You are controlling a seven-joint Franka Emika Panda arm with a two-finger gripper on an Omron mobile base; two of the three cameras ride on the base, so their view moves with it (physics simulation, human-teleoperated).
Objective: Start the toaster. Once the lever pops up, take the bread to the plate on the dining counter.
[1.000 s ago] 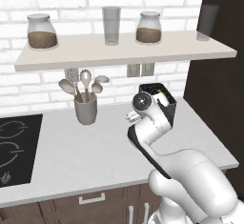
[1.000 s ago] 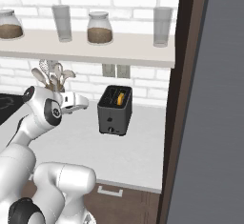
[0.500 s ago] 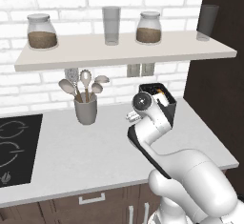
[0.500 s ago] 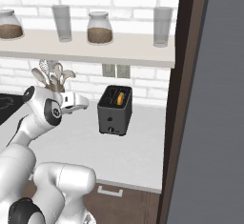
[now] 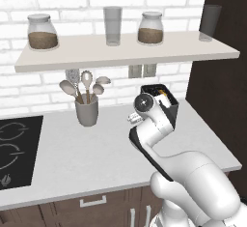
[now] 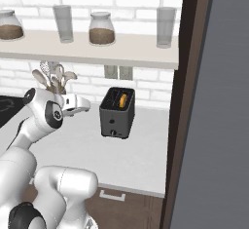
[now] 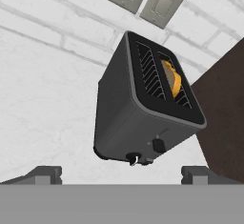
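Nothing has shifted over the last second: my arm holds the same pose and the toaster [image 6: 117, 112] sits where it was, and the start step is already done. Left of the toaster stands the grey utensil cup [image 5: 87, 111]. My gripper [image 7: 122, 173] hangs above and short of the toaster, fingertips [image 7: 45, 174] wide apart and empty. The bread [image 7: 172, 77] sits in the slot farther from the cup. The lever [image 7: 159, 145] looks pressed down; I judge waiting for it to pop up comes next.
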